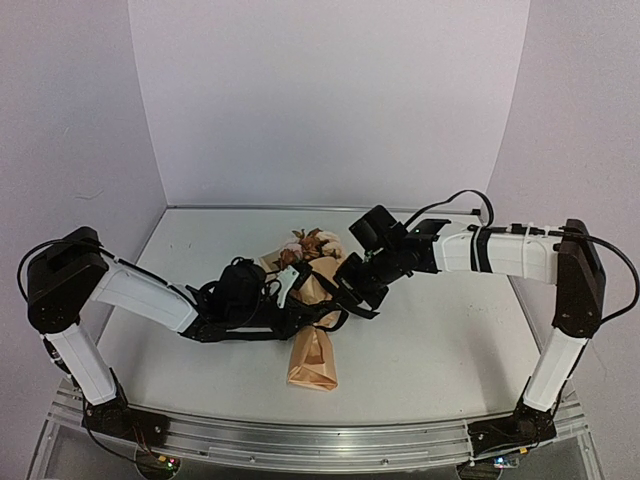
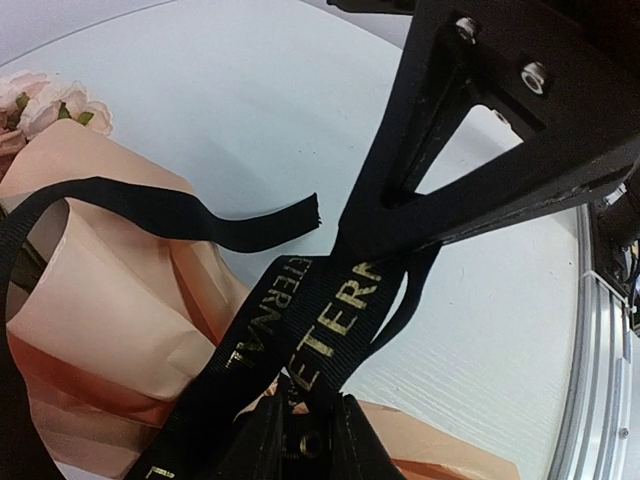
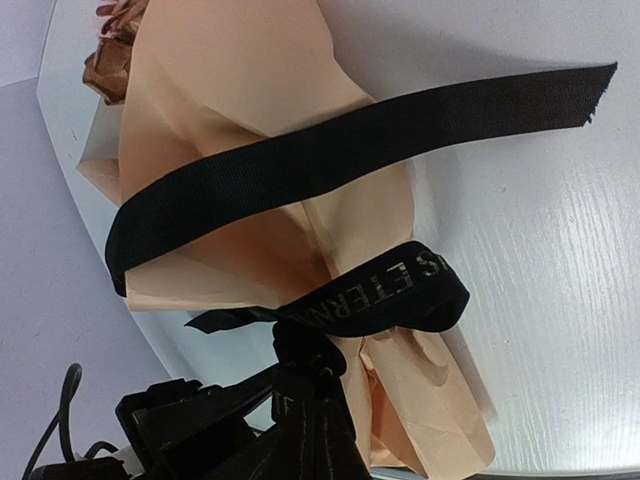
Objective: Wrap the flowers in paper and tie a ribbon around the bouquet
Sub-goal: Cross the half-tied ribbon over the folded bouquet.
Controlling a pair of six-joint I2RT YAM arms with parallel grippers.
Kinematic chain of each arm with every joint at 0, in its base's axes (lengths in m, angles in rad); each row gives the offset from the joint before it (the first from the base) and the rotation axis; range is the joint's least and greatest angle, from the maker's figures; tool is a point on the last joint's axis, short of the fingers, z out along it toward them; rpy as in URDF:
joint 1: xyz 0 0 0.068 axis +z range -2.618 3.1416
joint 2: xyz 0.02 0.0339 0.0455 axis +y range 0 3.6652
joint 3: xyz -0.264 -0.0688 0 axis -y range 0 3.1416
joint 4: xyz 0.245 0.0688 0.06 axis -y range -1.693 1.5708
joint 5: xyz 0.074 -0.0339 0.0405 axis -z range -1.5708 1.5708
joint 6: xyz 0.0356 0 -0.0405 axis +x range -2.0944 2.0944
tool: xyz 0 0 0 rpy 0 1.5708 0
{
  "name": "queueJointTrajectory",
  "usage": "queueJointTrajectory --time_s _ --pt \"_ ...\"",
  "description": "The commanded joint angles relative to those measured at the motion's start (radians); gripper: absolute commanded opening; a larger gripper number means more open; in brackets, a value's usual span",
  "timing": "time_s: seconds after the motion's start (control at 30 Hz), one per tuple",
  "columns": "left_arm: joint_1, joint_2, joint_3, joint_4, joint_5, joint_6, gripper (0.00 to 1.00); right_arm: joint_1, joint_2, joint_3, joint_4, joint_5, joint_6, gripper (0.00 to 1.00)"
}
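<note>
The bouquet (image 1: 313,358) lies on the table as a tan paper (image 3: 250,90) cone, narrow end toward me. The flowers (image 1: 310,240) show at its far end. The black ribbon (image 3: 330,160) with gold lettering runs round the cone's middle, and one loose end (image 2: 255,228) sticks out free. My right gripper (image 3: 310,378) is shut on a bunched part of the ribbon beside the cone. My left gripper (image 2: 308,435) has its jaws a little apart, and the lettered ribbon (image 2: 320,320) runs between them. Both grippers meet over the cone's middle, the left gripper (image 1: 298,293) beside the right gripper (image 1: 350,284).
The white table (image 1: 450,340) extends on both sides of the bouquet. Its metal front rail (image 1: 320,440) runs along the near edge and appears as the metal front rail (image 2: 600,380) in the left wrist view. White walls close the back and sides. Black cables loop off both arms.
</note>
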Motion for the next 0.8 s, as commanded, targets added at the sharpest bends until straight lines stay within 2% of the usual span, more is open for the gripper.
queueJointTrajectory --time_s 0.0,0.13,0.3,0.4,0.57,0.77 --pt "0.009 -0.060 0.039 -0.019 0.002 -0.076 0.28 0.008 0.009 0.000 0.008 0.044 -0.062 0.00" --pt "0.022 -0.120 0.025 -0.021 0.029 -0.119 0.36 0.018 0.013 0.005 0.004 0.063 -0.088 0.00" --pt "0.060 -0.234 -0.007 -0.045 0.046 -0.183 0.38 0.024 0.016 0.010 -0.003 0.092 -0.110 0.00" --pt "0.111 -0.284 0.017 -0.124 -0.023 -0.221 0.38 0.028 0.021 0.017 -0.008 0.107 -0.123 0.00" --pt "0.167 -0.221 0.148 -0.365 -0.082 -0.182 0.40 0.029 0.026 0.017 -0.014 0.115 -0.131 0.00" --pt "0.180 -0.089 0.279 -0.529 -0.036 -0.094 0.43 0.029 0.035 0.022 -0.014 0.113 -0.136 0.00"
